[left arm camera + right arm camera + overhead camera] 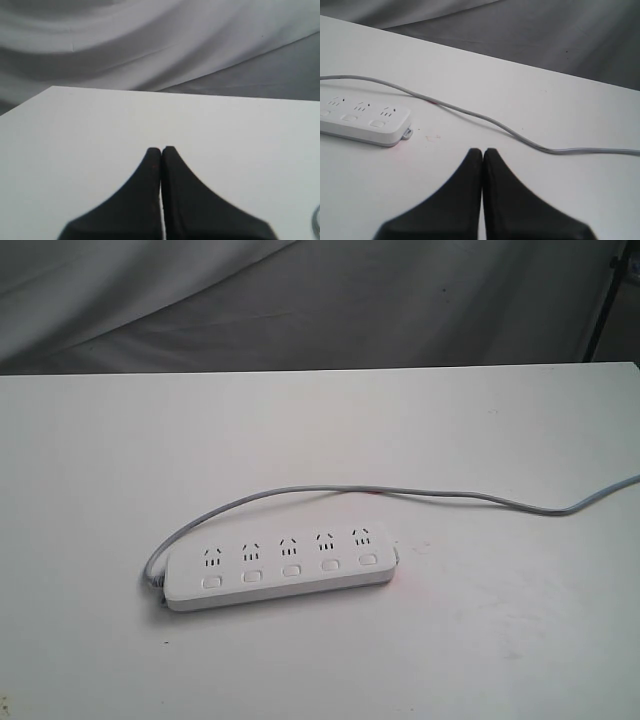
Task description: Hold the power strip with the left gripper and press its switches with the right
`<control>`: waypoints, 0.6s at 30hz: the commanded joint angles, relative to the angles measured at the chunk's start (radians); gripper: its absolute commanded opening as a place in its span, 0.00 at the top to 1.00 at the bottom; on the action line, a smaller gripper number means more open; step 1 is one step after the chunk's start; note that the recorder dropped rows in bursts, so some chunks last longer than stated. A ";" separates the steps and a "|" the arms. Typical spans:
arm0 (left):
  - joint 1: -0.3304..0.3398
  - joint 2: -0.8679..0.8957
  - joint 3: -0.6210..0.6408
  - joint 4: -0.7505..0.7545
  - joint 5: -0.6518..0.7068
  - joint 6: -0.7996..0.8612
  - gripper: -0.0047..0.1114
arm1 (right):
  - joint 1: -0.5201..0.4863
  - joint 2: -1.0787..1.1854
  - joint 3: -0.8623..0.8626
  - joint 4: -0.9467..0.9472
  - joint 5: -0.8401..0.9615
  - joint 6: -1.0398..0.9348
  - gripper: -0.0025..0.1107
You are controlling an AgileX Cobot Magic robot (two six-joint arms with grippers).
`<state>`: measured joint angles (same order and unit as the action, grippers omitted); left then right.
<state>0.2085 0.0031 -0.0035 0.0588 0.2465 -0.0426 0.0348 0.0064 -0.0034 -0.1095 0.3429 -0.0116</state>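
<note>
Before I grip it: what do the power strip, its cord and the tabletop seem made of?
The power strip looks like hard white plastic, smooth, slightly glossy, with moulded rounded edges. The cord is probably a grey rubber or PVC sheath, matte; it lies in soft bends. The table has a smooth white matte surface, perhaps laminate or painted board; cannot tell which.

The fingers of my left gripper [161,149] and right gripper [483,150] look like matt black plastic with smooth faces. Ahead of my right gripper, the power strip [365,125] is smooth white plastic with a soft sheen, and its switches [350,119] look the same. The cord [510,131] has a matt grey sheath. The table [580,190] under both grippers is smooth, matt white and faintly marked. Beyond my left gripper hangs grey cloth [125,45], softly creased.
</note>
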 commanded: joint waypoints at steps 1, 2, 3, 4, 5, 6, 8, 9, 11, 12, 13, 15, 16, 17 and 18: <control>0.002 -0.003 0.004 0.002 0.024 -0.005 0.96 | 0.002 -0.006 0.003 0.007 -0.002 0.001 0.98; 0.002 -0.003 0.004 0.002 0.022 -0.005 0.96 | 0.002 -0.006 0.003 0.007 -0.002 0.001 0.98; 0.002 -0.003 0.004 0.002 0.022 -0.005 0.96 | 0.002 -0.006 0.003 0.007 -0.002 0.001 0.98; 0.002 -0.003 0.004 0.002 0.022 -0.005 0.96 | 0.002 -0.006 0.003 0.007 -0.002 0.001 0.98; 0.002 -0.003 0.004 0.002 0.022 -0.005 0.96 | 0.002 -0.006 0.003 0.007 -0.002 0.001 0.98; 0.002 -0.003 0.004 0.002 0.022 -0.005 0.96 | 0.002 -0.006 0.003 0.007 -0.002 0.001 0.98; 0.002 -0.003 0.004 0.002 0.022 -0.005 0.96 | 0.002 -0.006 0.003 0.007 -0.002 0.001 0.98; 0.002 -0.003 0.004 0.002 0.022 -0.005 0.96 | 0.002 -0.006 0.003 0.007 -0.002 0.001 0.98; 0.002 -0.003 0.004 0.002 0.019 -0.005 0.96 | 0.002 -0.006 0.003 0.007 -0.002 0.001 0.98; 0.002 -0.003 0.004 0.002 0.019 -0.005 0.96 | 0.002 -0.006 0.003 0.007 -0.002 0.001 0.98; 0.002 -0.003 0.004 0.002 0.019 -0.005 0.96 | 0.002 -0.006 0.003 0.007 -0.002 0.001 0.98; 0.002 -0.003 0.004 0.002 0.019 -0.005 0.96 | 0.002 -0.006 0.003 0.007 -0.002 0.001 0.98; 0.002 -0.003 0.004 0.002 0.019 -0.005 0.96 | 0.002 -0.006 0.003 0.007 -0.002 0.001 0.98; 0.002 -0.003 0.004 0.002 0.019 -0.005 0.96 | 0.002 -0.006 0.003 0.007 -0.002 0.001 0.98; 0.002 -0.003 0.004 0.002 0.019 -0.005 0.96 | 0.002 -0.006 0.003 0.007 -0.002 0.001 0.98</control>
<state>0.2085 0.0031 -0.0035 0.0588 0.2650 -0.0426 0.0348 0.0064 -0.0034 -0.1095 0.3429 -0.0116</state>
